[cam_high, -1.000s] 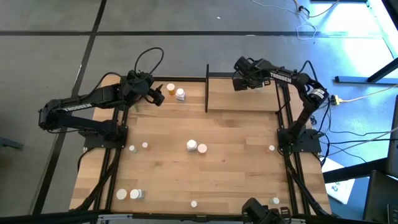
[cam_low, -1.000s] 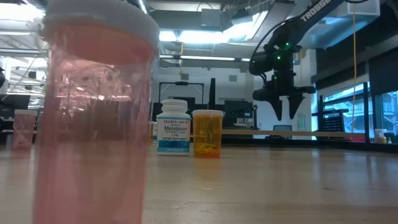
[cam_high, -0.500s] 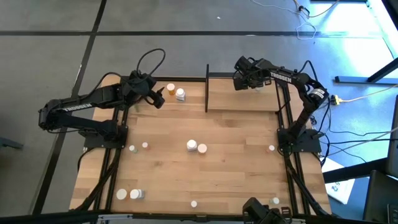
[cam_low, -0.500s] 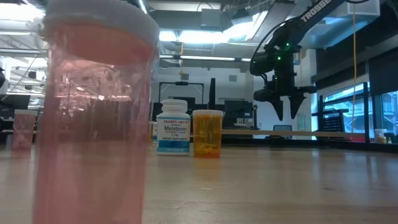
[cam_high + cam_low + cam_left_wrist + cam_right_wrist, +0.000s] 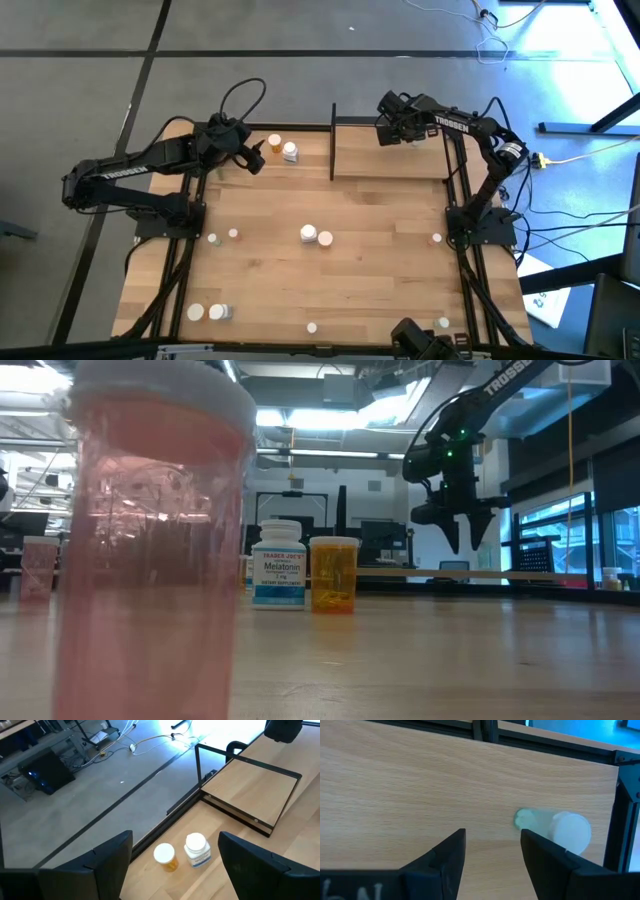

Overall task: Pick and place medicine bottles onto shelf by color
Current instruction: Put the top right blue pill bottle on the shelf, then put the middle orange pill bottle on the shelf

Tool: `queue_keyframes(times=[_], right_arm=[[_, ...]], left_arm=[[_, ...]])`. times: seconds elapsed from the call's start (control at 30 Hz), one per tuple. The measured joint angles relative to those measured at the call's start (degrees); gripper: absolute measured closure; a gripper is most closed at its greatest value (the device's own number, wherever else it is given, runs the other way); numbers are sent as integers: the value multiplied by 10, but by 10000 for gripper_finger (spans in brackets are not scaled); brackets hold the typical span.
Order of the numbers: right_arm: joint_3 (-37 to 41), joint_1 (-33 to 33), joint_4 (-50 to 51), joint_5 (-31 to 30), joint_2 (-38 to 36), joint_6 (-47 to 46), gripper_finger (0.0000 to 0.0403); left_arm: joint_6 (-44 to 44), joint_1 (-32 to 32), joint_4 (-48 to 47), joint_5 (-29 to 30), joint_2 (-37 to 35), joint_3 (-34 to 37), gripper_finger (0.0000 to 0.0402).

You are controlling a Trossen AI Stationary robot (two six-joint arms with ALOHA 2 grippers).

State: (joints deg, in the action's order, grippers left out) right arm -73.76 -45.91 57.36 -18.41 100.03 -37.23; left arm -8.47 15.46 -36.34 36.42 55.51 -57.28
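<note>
My left gripper (image 5: 252, 156) hangs open above the table's far left, short of an orange bottle (image 5: 166, 856) and a white bottle (image 5: 196, 849) that stand on the tabletop side by side. My right gripper (image 5: 492, 845) is open and points steeply down over the shelf (image 5: 390, 152) at the far right. A pale green bottle with a white cap (image 5: 552, 827) rests on the shelf board beside the right fingers, untouched; whether it stands or lies I cannot tell. In the low view the right gripper (image 5: 466, 535) hangs clear above the shelf (image 5: 480, 573).
More bottles dot the table: a white one (image 5: 308, 233) and another (image 5: 325, 239) at the middle, small ones at left (image 5: 213, 239), a pinkish one (image 5: 436, 238) at right, and several along the near edge (image 5: 195, 312). A pink bottle (image 5: 150, 540) fills the low view's left.
</note>
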Motion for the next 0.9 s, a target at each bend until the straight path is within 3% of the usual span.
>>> queue_keyframes(times=[0.6,0.9], right_arm=[[0,0,8,-25,0,0,210],[0,2,7,9,0,-1,210]], left_arm=[[0,0,0,0,0,0,113],[1,0,0,0,0,0,113]])
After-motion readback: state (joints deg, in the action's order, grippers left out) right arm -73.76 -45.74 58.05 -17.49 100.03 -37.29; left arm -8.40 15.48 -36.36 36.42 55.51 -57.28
